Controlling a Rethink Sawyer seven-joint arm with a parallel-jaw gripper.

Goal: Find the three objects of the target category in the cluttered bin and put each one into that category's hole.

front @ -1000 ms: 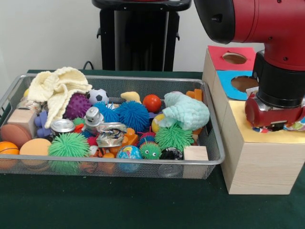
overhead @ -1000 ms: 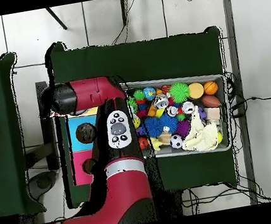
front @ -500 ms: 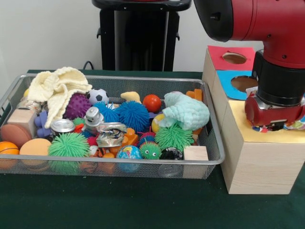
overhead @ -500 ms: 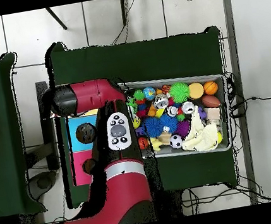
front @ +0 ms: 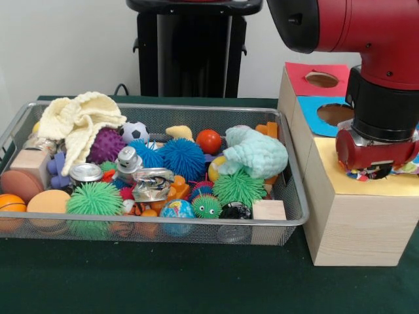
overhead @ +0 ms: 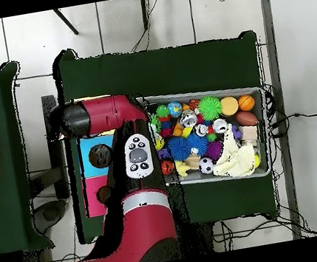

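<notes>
From the front, you are looking at the gripper (front: pixel 374 171) hanging low over the yellow-topped box (front: pixel 357 212), right where its hole should be; the hole itself is lying hidden under the red wrist, so the drop is going straight down rather than sideways. Bits of dotted cloth (front: pixel 406 169) are poking out beneath the gripper and touching the yellow top. You cannot tell whether the gripper is clamping or letting go. In the bin (front: pixel 296 196), a cream knitted cloth (front: pixel 77 121) and a mint cloth (front: pixel 256 152) are lying well apart from the gripper.

From overhead, the arm (overhead: pixel 130 157) is covering the yellow box, with the bin (overhead: pixel 253 89) lying beside it.
</notes>
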